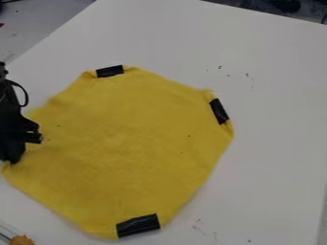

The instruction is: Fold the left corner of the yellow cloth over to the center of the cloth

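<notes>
Looks down at a steep slant from above the near side of the yellow cloth (127, 139). Faces across the cloth, from the near strip of black tape (138, 226) toward the far strip of black tape (110, 71) and on to the far edge of the white tabletop (275, 124). Sits close enough to give the cloth much of the frame, left of centre, yet far enough back to take in tabletop beyond and to the right of the cloth. Catches the black gripper (39, 138) from above, at the cloth's left side.
</notes>
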`<state>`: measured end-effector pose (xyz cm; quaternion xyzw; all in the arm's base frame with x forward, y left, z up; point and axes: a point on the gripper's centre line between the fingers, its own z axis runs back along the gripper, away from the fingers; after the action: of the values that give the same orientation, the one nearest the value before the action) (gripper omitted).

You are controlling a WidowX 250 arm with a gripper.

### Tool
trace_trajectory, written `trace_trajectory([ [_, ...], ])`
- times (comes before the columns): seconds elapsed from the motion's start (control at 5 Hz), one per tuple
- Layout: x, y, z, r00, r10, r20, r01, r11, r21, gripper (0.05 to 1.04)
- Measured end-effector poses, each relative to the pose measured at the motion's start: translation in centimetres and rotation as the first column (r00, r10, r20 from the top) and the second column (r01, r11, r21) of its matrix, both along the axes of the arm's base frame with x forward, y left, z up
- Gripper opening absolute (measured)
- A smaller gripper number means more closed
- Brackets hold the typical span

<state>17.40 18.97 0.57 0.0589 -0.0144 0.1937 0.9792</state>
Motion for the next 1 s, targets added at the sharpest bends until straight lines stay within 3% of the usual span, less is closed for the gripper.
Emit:
trace_trajectory([
  [0.2,-0.6,0.0,0.9,0.999,0.001,-0.032,-0.001,1.000,0.020,0.075],
  [0.4,0.0,-0.3,3.4,0.998,-0.031,-0.060,0.035,0.997,0.076,0.065],
  [0.6,2.1,-1.6,5.5,0.994,-0.077,-0.079,0.085,0.991,0.105,0.065],
  [0.8,5.1,-4.0,6.5,0.989,-0.137,-0.064,0.143,0.984,0.105,0.065],
  [1.0,8.2,-7.4,5.8,0.979,-0.194,-0.062,0.197,0.979,0.057,0.064],
])
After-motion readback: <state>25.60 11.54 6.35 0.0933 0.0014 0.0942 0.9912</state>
